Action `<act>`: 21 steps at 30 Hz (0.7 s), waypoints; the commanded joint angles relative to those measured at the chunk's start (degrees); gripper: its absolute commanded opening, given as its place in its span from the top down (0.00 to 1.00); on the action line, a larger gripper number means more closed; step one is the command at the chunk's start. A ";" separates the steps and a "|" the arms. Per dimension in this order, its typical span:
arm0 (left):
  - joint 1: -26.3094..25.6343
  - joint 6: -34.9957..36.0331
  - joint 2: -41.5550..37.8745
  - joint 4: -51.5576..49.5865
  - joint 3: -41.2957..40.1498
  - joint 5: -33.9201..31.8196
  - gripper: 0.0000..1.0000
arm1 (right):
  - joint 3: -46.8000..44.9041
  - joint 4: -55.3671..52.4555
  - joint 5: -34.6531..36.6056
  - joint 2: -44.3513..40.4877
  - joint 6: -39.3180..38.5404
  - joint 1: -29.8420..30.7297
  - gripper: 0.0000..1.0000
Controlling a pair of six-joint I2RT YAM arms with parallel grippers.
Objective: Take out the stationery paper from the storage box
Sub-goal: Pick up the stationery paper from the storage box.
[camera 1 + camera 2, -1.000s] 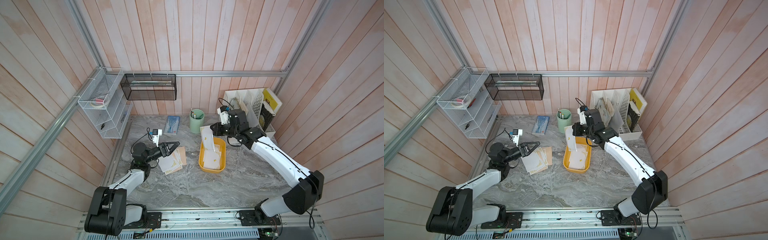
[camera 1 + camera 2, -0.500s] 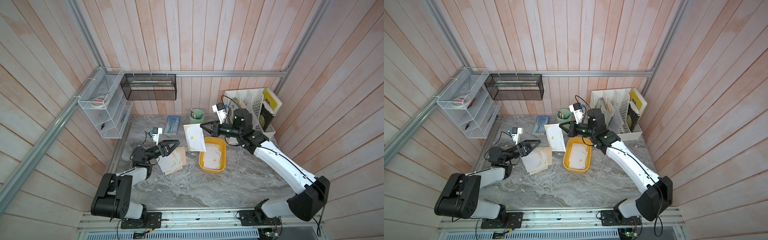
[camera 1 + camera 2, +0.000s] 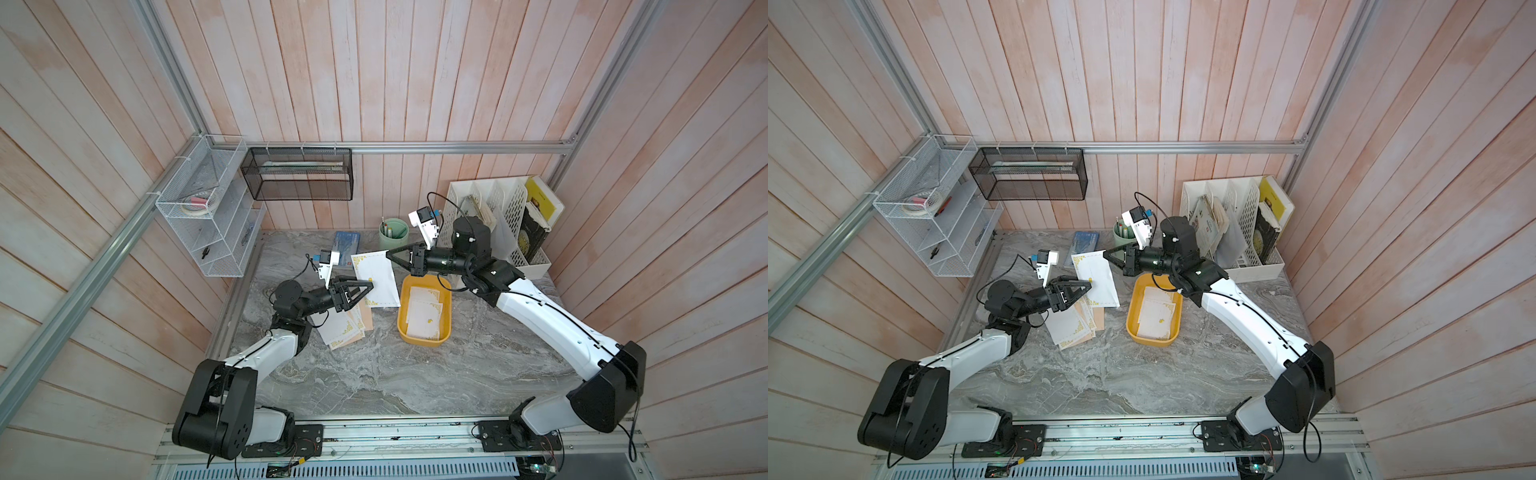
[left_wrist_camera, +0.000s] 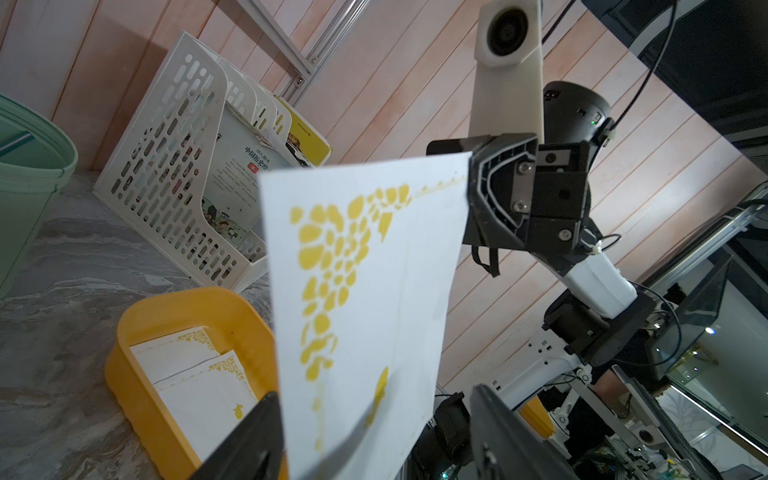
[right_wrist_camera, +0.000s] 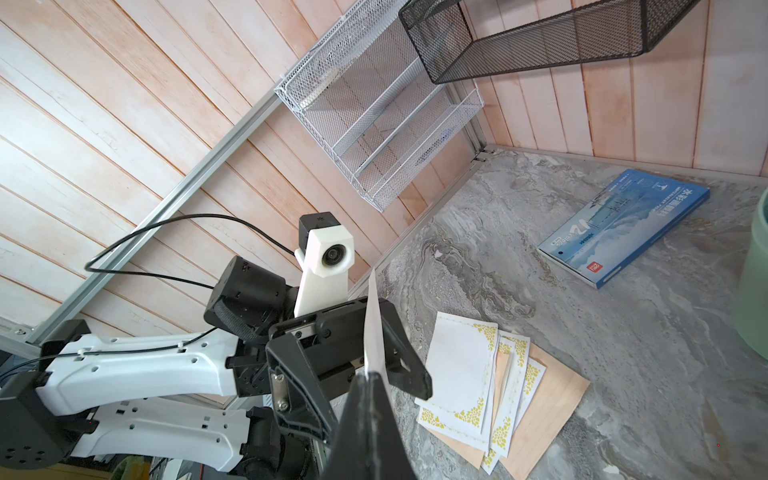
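A white stationery paper sheet (image 3: 376, 278) (image 3: 1098, 278) with gold corners hangs upright in the air, left of the storage box. My right gripper (image 3: 388, 254) (image 5: 370, 374) is shut on its upper corner. My left gripper (image 3: 370, 284) (image 4: 374, 415) is open, one finger on each side of the sheet's (image 4: 365, 291) lower part, with a gap showing on one side. The mustard-yellow storage box (image 3: 401, 324) (image 4: 124, 374) holds more white sheets (image 3: 424, 311). A fanned pile of white and peach-tan sheets (image 3: 347, 326) (image 5: 478, 374) lies on the table under the left gripper.
A blue booklet (image 3: 347, 243) and a green pen cup (image 3: 392, 233) stand at the back. The white file organizer (image 3: 498, 220) is at the back right, just behind the right arm. A black mesh basket (image 3: 297, 174) and a white wire shelf (image 3: 203, 216) hang on the walls.
My right gripper has carried the sheet from over the storage box leftward to the left gripper. The left gripper has risen off the pile, and its jaws now straddle the sheet and stand narrower.
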 commanded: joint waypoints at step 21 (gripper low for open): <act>-0.25 25.23 -12.80 -44.39 5.06 -16.76 1.00 | 3.17 -13.33 17.18 1.33 -5.54 -0.71 0.57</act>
